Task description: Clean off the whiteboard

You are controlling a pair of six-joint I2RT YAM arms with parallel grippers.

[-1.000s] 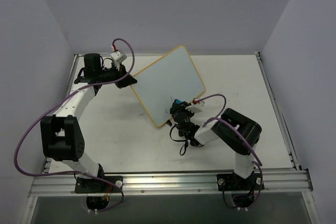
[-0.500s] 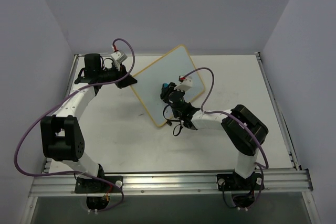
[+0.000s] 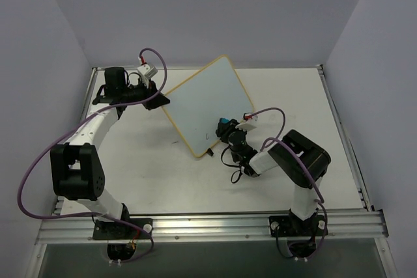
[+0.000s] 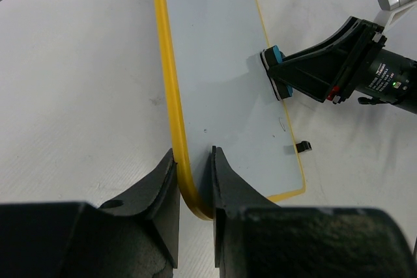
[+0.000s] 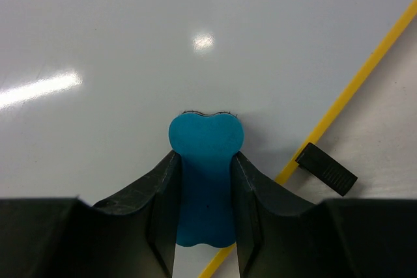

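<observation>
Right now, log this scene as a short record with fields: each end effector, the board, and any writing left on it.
left end effector: shut on the yellow frame of the whiteboard
right end effector: shut on the blue eraser
eraser contact: felt side against the board face, near a black clip foot
writing: one small dark mark visible; the rest looks clean

Left arm (image 3: 98, 125): stretched far forward, elbow bent.
Left gripper (image 4: 192, 161): jaws narrow, gripping.
Right gripper (image 5: 205, 161): clamped shut, seemingly tipped downward.
</observation>
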